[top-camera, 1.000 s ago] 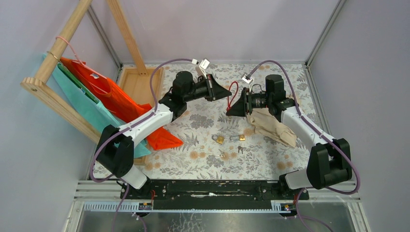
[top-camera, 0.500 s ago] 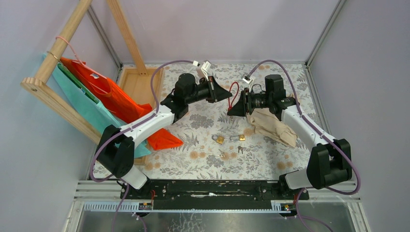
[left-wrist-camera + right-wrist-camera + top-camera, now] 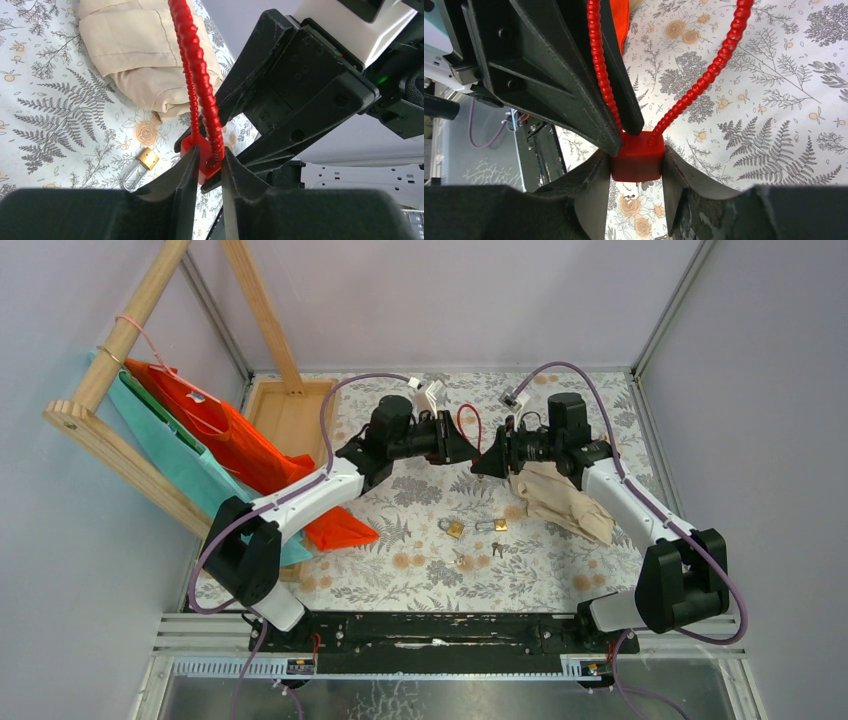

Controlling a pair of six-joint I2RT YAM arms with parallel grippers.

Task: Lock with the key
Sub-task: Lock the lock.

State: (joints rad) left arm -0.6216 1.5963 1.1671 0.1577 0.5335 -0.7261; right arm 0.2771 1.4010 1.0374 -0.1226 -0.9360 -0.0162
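Note:
The lock (image 3: 636, 165), a small red body with a ribbed red cable (image 3: 461, 422), hangs in mid-air above the table's middle. My right gripper (image 3: 636, 161) is shut on the body's two sides. The cable (image 3: 704, 80) loops up and both of its ends meet the body's top. My left gripper (image 3: 207, 162) faces the right one tip to tip. Its jaws stand slightly open, straddling the cable's end (image 3: 212, 130) where it enters the lock (image 3: 200, 150). A small key (image 3: 497, 549) lies on the table below, near the front.
Two brass padlocks (image 3: 455, 529) (image 3: 499, 525) lie on the floral cloth, with another small key (image 3: 462, 561) close by. A beige cloth (image 3: 560, 502) lies under the right arm. A wooden tray (image 3: 285, 412), orange bag (image 3: 250, 455) and wooden rack (image 3: 120, 455) stand at the left.
My left gripper has moved lower, still tip to tip with the right gripper, and its jaws have parted. The cable loop has bowed tighter and shifted left. The right gripper has kept its hold.

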